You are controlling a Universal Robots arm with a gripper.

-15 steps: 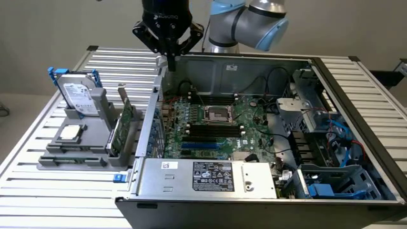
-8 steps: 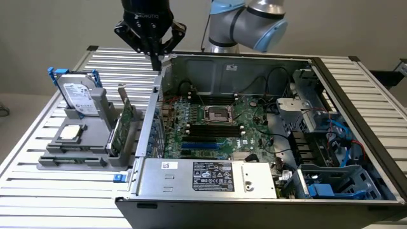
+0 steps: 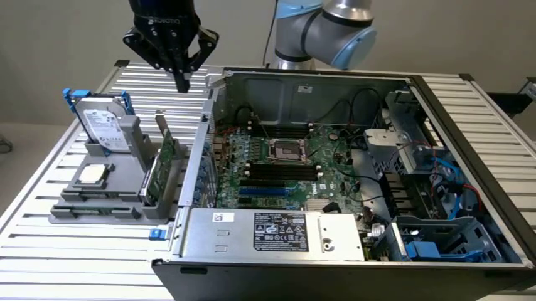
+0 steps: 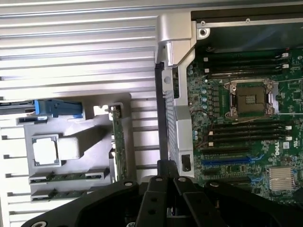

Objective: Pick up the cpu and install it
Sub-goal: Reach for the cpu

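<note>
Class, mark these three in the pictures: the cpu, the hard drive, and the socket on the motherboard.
cpu [image 3: 94, 175], exterior view, centre of its metal top.
hard drive [image 3: 107, 128], exterior view, middle of its labelled face.
socket [image 4: 249, 99], wrist view, its dark centre.

Upright hard drive [image 3: 107, 128] in a grey holder [image 3: 125, 191] — open computer case [image 3: 302, 94] just beside

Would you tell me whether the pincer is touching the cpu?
Apart. The exterior view shows the pincer high above the table, a clear gap from the cpu lying in its grey holder.
</note>
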